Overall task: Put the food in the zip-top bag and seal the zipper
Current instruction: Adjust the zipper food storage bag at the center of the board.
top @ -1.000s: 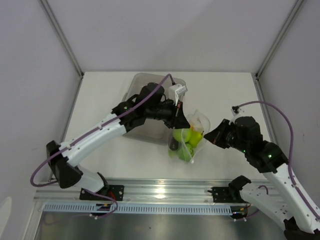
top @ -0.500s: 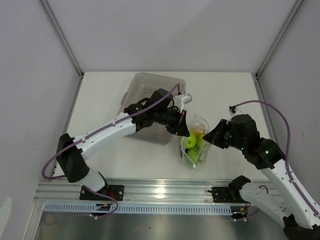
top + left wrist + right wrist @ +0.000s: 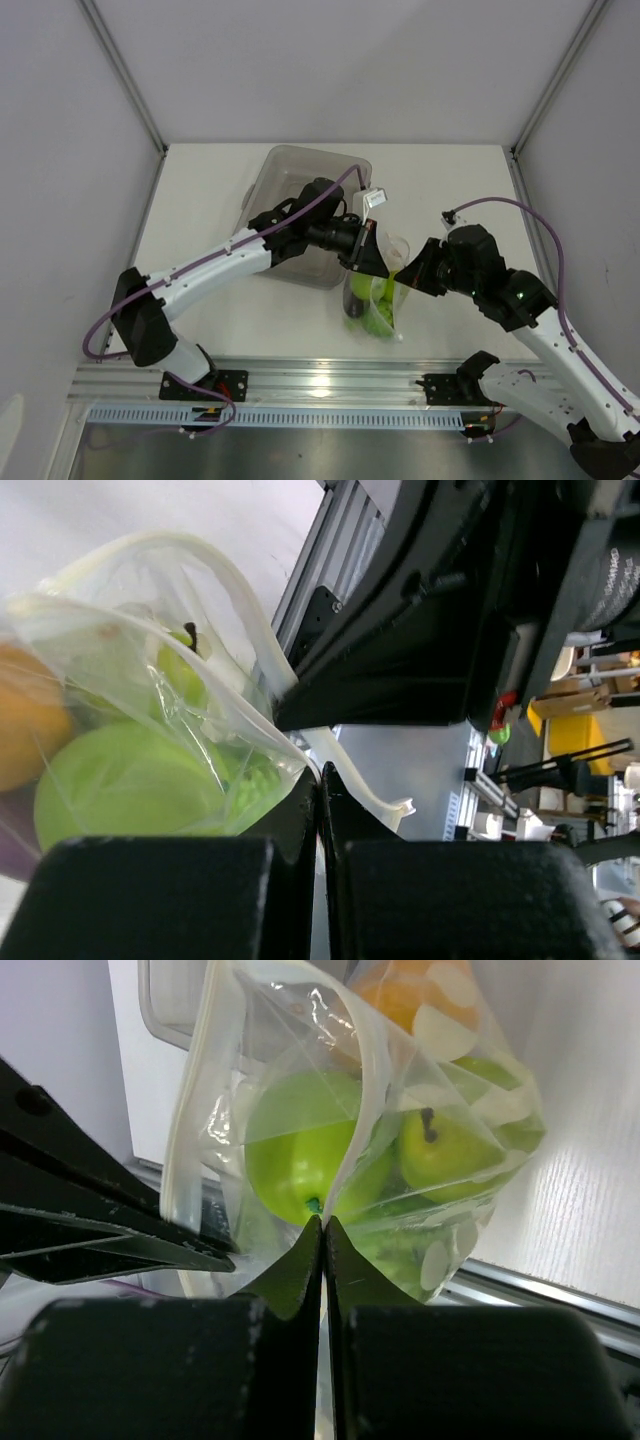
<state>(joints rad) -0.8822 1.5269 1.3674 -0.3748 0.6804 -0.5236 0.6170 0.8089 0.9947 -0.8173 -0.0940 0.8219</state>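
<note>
The clear zip-top bag [image 3: 380, 300] hangs between my two grippers, just off the front right corner of the grey tray [image 3: 300, 160]. Inside it I see green fruits [image 3: 295, 1150], an orange fruit [image 3: 405, 995] and a dark purple piece [image 3: 352, 306]. My left gripper [image 3: 378, 262] is shut on the bag's mouth edge, its fingertips [image 3: 300, 798] pinching thin plastic beside a green fruit [image 3: 125, 790]. From the other side my right gripper [image 3: 408, 275] is shut on the white zipper strip [image 3: 368, 1080], which runs down into its closed tips [image 3: 335, 1235].
The grey tray sits behind the bag, partly under my left arm. A metal rail [image 3: 320, 385] with both arm bases runs along the near table edge. White walls enclose the table on three sides.
Both grippers have drawn closer together, the right one moving left. The bag swung slightly right, then back left, and now hangs narrower between them. Both stay shut.
</note>
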